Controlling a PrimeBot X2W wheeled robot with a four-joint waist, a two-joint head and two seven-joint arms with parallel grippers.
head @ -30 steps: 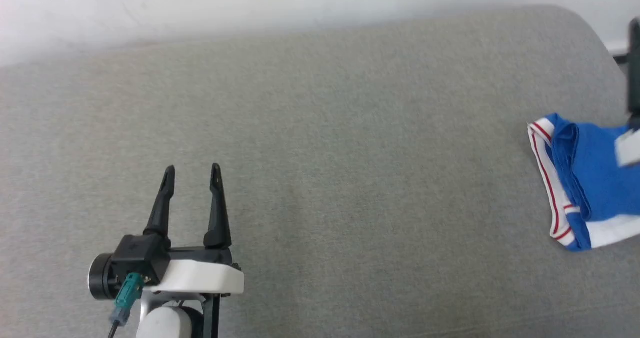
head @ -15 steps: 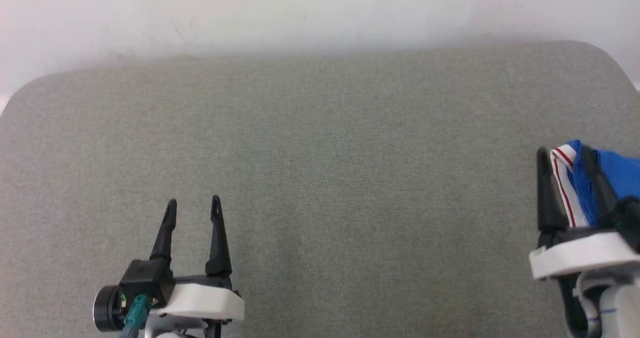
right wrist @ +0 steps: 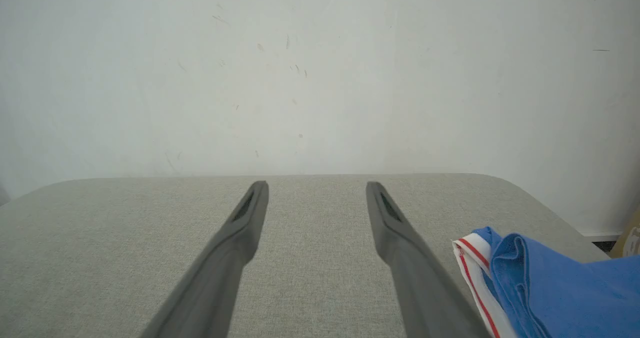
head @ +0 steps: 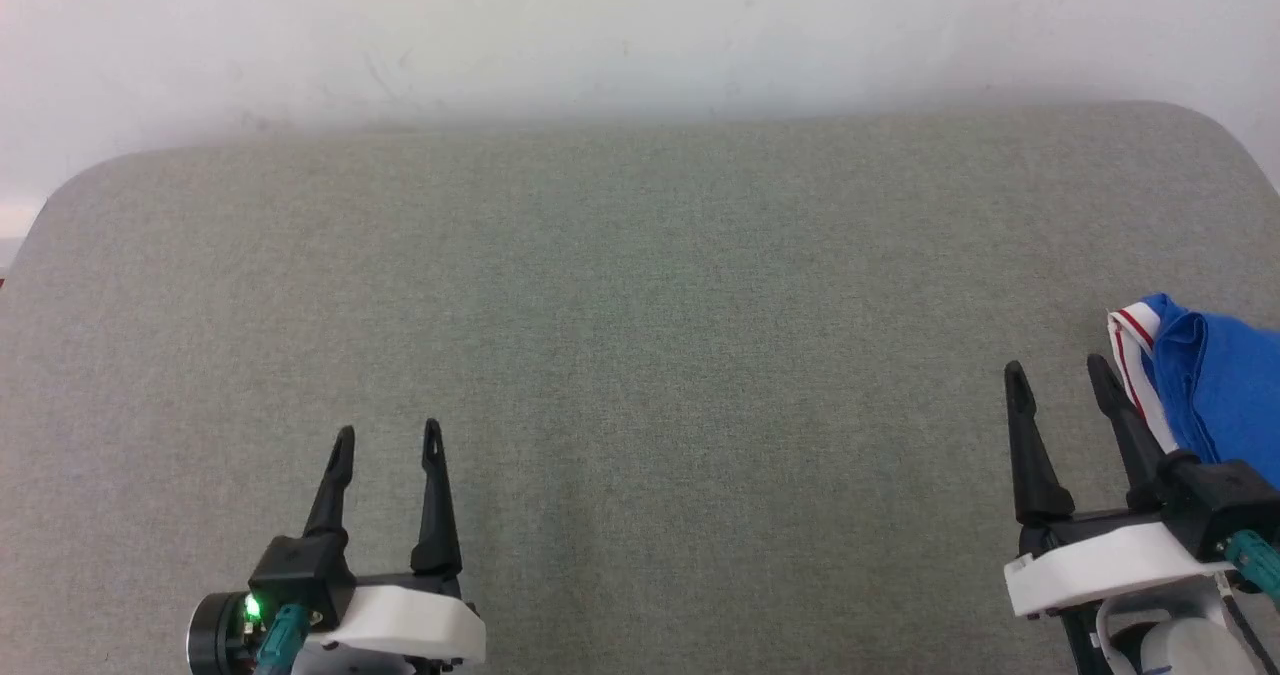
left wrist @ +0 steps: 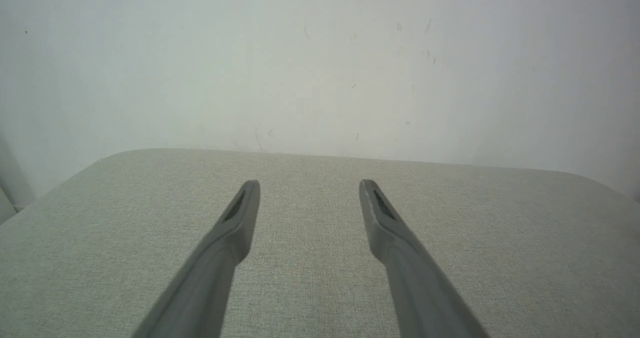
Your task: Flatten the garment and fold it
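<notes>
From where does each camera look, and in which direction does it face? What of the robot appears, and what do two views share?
Head view: on the head, facing forward and down at the grey surface and wall; left gripper lower left, right gripper lower right, both open.
Left wrist view: on the left wrist, facing along its fingers toward the wall.
Right wrist view: on the right wrist, likewise along its fingers.
Shared: head and right wrist views both show the garment right of the right gripper.
</notes>
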